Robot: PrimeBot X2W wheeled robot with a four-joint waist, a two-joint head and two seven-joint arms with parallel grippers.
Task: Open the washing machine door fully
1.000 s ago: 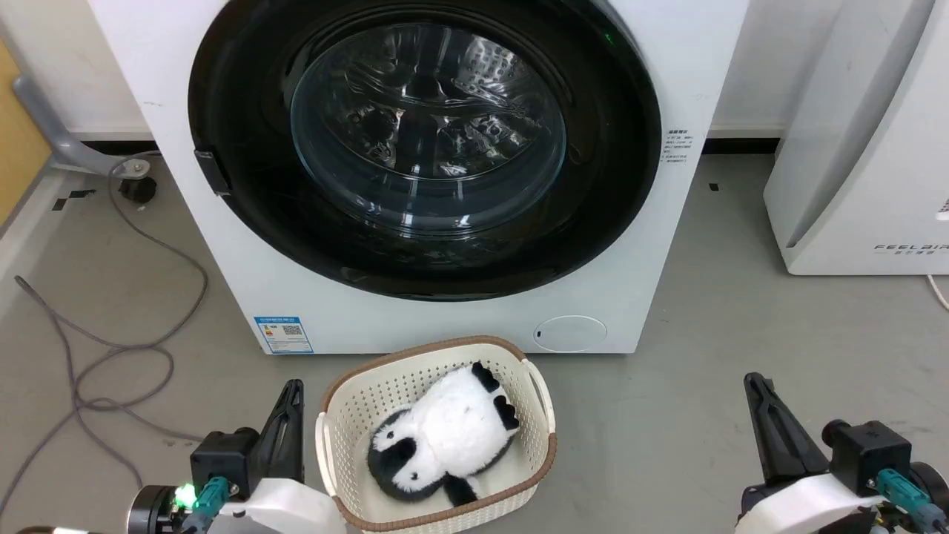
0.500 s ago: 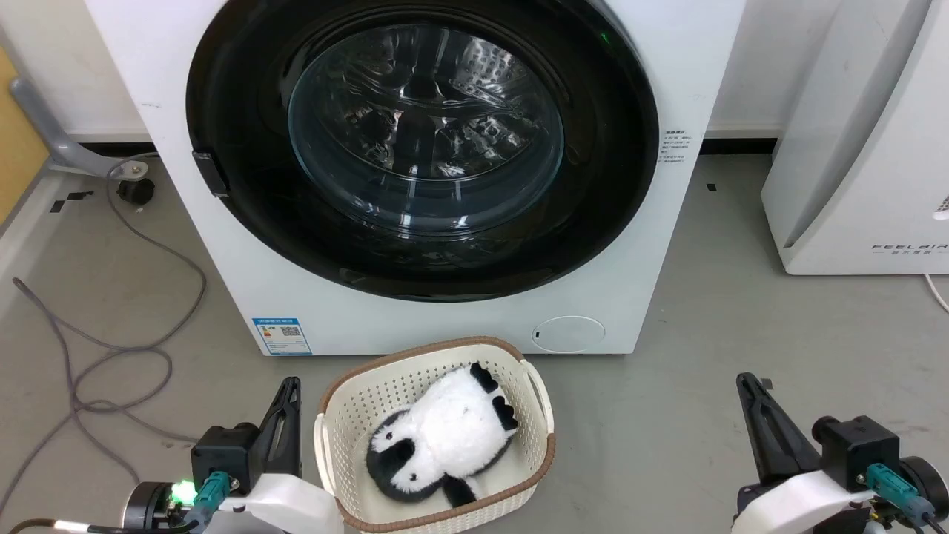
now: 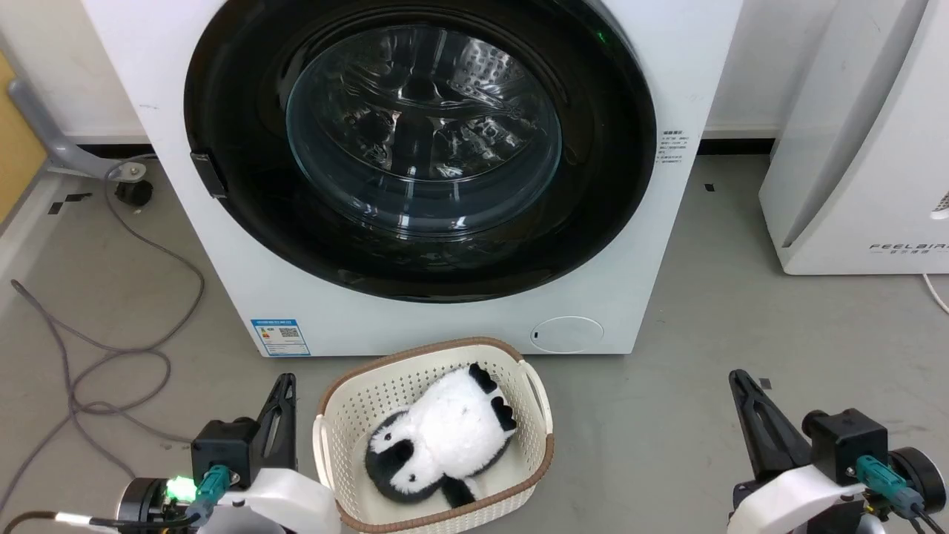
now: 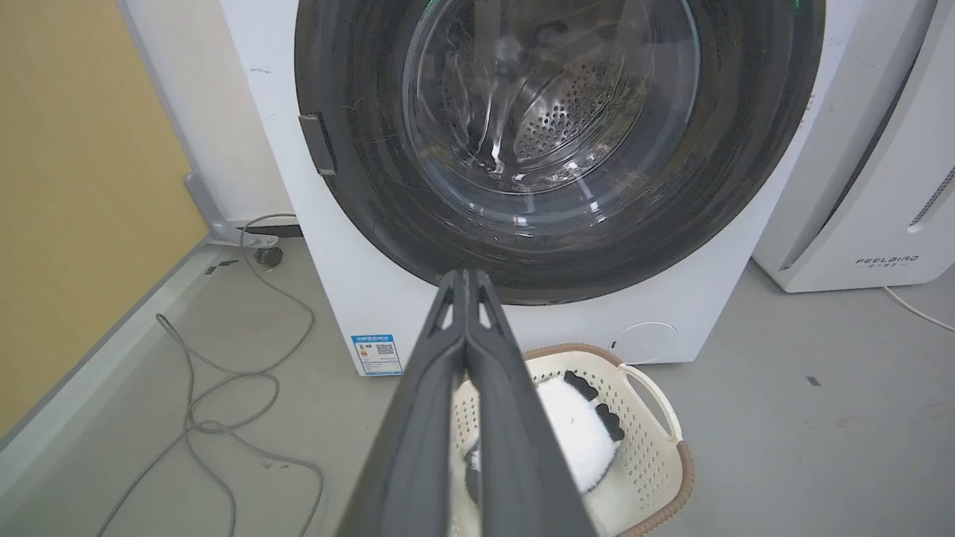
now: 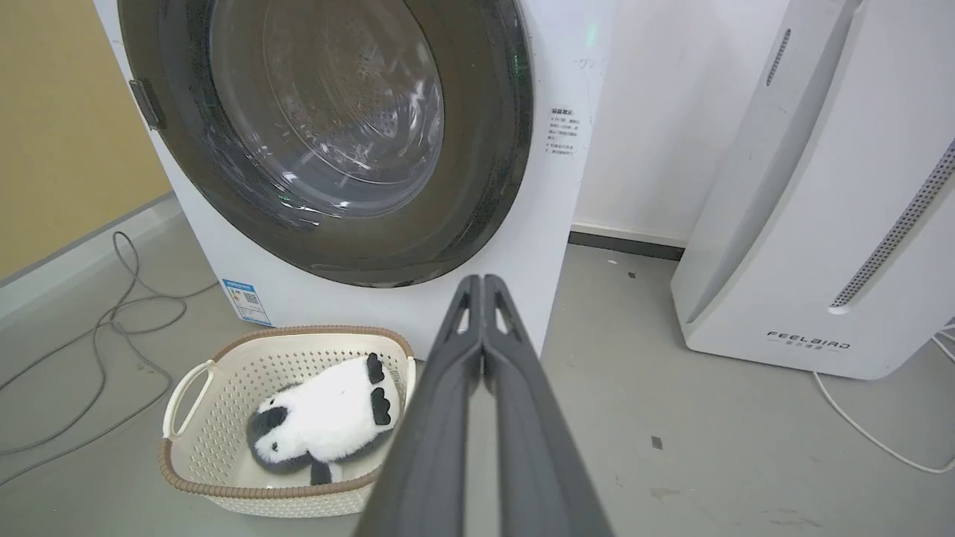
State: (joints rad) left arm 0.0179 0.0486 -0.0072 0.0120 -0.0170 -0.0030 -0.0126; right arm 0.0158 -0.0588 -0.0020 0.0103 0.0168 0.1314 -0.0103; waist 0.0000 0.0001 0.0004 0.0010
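Washing machine door closed, flush on the washing machine, far from me. Tab on its left edge lies far ahead of my left gripper, the nearer arm. Left and right gripper both pressed together, empty.

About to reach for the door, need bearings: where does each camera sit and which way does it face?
Head view: on the head, facing forward and down at the washing machine door; left gripper lower left, right gripper lower right.
Left wrist view: on that wrist, along its shut fingers toward the door's lower rim.
Right wrist view: on that wrist, along its shut fingers; door at upper left.
Shared: both wrist views show the basket.
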